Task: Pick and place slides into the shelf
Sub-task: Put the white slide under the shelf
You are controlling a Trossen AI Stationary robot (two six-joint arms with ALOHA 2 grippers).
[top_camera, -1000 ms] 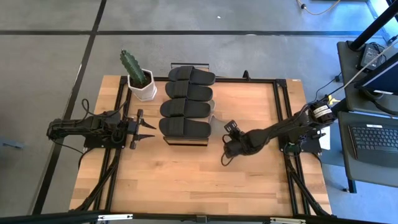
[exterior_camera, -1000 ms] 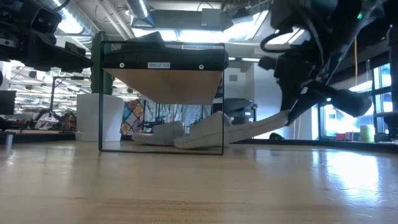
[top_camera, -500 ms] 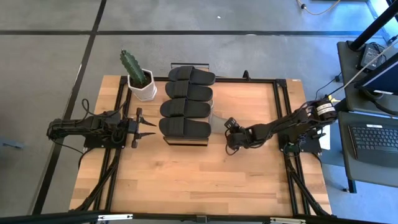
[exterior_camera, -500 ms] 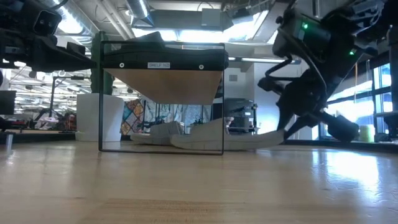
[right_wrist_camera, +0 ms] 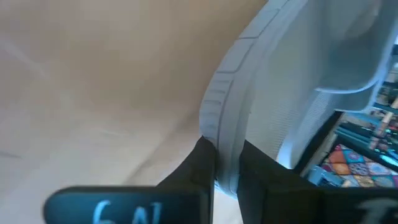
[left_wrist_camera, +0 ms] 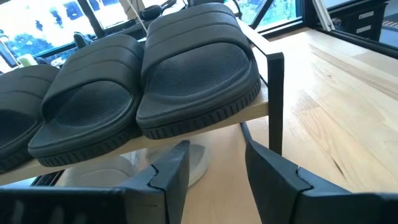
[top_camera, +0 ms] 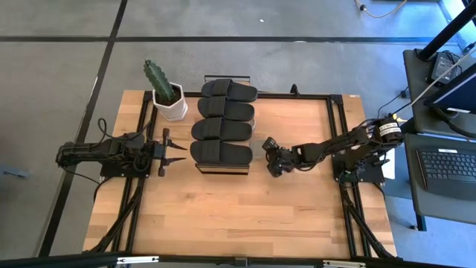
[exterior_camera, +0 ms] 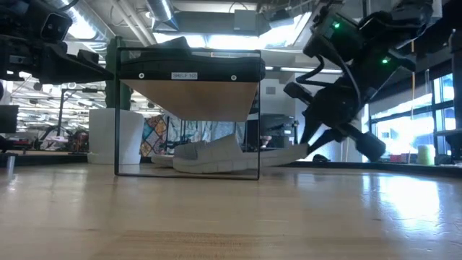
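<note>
The left gripper (top_camera: 177, 154) hovers at about nine o'clock from the shelf (top_camera: 222, 168), near its left end, with its jaws apart and nothing between them. In its wrist view the two dark fingers (left_wrist_camera: 170, 174) frame the gap under the plank, pointing at the shelf's corner post.

At roughly eleven o'clock from that gripper stands a white pot with a cactus (top_camera: 167, 94), just beside the shelf's far left corner.

The shelf sits at the table's (top_camera: 223, 223) centre, toward twelve o'clock. Four black slides (top_camera: 222, 128) lie side by side on its plank top, filling it; the nearest one's toe overhangs the edge in the left wrist view (left_wrist_camera: 199, 78).

Beneath the plank, the low view shows a light grey-beige slide (exterior_camera: 209, 157) held with its heel end tilted up off the table, most of it inside the frame, its sole running out past the shelf's right post. A second pale shape shows behind it, probably its mate, though that is hard to make out.

The right gripper (top_camera: 271, 150) is at three o'clock from the shelf, just beside its right end and low over the table. Its jaws are clamped on the rim of the grey-beige slide's sole (right_wrist_camera: 233, 118), a fingertip (right_wrist_camera: 200, 163) on each side of the edge.
</note>
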